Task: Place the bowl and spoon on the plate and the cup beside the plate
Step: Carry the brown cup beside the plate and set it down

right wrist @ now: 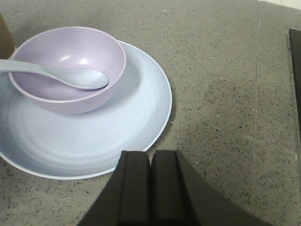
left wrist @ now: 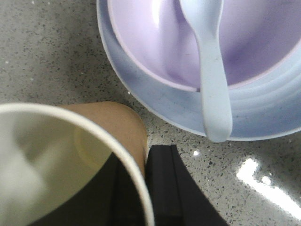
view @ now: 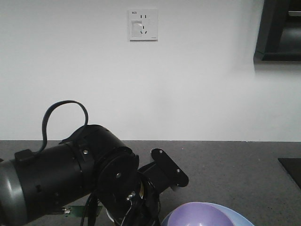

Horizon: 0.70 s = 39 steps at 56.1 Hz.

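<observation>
The lavender bowl (right wrist: pixel 61 61) sits on the pale blue plate (right wrist: pixel 117 127). The white spoon (right wrist: pixel 80 77) lies in the bowl, with its handle running out over the rim. In the left wrist view the spoon (left wrist: pixel 211 70), bowl (left wrist: pixel 155 42) and plate (left wrist: pixel 164 99) fill the top. The brown paper cup (left wrist: pixel 117 122) stands close beside the plate, and a sliver of the cup (right wrist: pixel 4 37) shows in the right wrist view. My left gripper (left wrist: pixel 141 188) is shut on the cup's wall, one finger inside and one outside. My right gripper (right wrist: pixel 151 162) is shut on nothing, just off the plate's near edge.
The speckled grey countertop (right wrist: pixel 221 94) carries everything. A dark flat object (right wrist: pixel 296 70) lies at the right edge. The front view shows my left arm (view: pixel 61 174), a white wall with a socket (view: pixel 143 24) and a dark cabinet (view: pixel 280 30).
</observation>
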Available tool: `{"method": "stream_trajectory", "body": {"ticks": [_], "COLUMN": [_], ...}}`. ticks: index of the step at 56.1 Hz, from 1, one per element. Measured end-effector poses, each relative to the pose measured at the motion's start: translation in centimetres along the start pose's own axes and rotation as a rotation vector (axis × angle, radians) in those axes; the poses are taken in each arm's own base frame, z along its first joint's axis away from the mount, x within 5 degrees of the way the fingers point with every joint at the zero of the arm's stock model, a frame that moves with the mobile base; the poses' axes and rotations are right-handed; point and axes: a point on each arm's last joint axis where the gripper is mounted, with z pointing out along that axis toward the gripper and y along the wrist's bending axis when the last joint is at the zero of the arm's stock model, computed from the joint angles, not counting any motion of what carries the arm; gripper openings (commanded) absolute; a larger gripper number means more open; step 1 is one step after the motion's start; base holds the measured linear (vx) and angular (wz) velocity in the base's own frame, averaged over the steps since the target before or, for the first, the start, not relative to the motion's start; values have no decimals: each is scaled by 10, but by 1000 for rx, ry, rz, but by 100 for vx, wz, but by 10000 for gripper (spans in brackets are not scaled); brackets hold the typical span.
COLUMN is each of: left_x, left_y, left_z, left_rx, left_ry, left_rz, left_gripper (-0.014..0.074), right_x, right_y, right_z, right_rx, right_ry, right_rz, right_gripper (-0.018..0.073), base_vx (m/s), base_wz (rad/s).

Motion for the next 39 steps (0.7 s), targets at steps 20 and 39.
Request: {"method": "stream_trajectory", "body": {"ticks": [20,39], "left_x": [0,2], "left_y": [-1,-1], "left_z": [5,5], "left_rx": [5,8], "left_ry": [16,37], "left_rz": [0,1], "left_gripper": [281,536], "right_x": [0,0], "right_y": [0,0], "right_z": [0,0], "right_rx": [0,-1], "right_ry": [1,4], "right_rz": [0,0], "right_gripper": [-11,-11], "base_vx": [0,0], "base_wz": [0,0]}}
